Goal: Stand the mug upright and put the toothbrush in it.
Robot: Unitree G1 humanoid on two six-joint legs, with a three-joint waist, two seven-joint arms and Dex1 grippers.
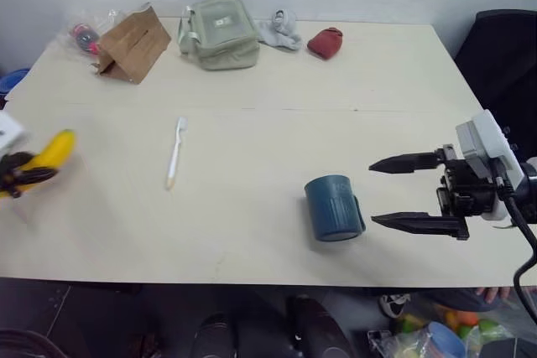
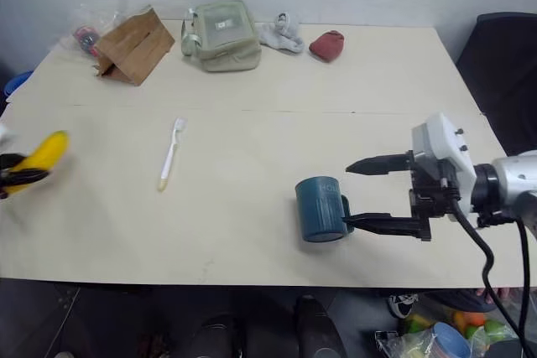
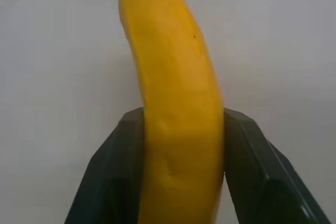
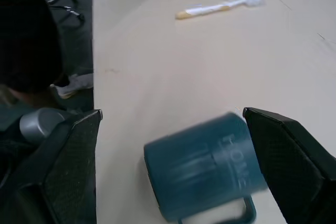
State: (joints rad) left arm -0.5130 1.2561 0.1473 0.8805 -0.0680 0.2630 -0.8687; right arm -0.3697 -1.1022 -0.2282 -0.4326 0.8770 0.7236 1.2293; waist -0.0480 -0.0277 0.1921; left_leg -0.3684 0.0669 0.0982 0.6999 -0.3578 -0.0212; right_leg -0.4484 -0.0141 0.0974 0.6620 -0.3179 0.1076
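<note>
mug (image 1: 334, 207): teal, on its side | left gripper (image 1: 17, 175) jaws grasping banana (image 1: 46, 157) | right gripper (image 1: 411, 192) jaws released

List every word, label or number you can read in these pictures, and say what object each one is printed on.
"HOME": pale lettering on the side of the mug, which lies on its side on the table; readable in the right wrist view, slightly blurred.
A small label on the pale green bag: too small to read.
No other text is legible.

Looks like a lab/test room: plain pale surface (image 1: 403, 90), bare wall, random props like paper bag (image 1: 132, 44), pouch (image 1: 220, 33).
</note>
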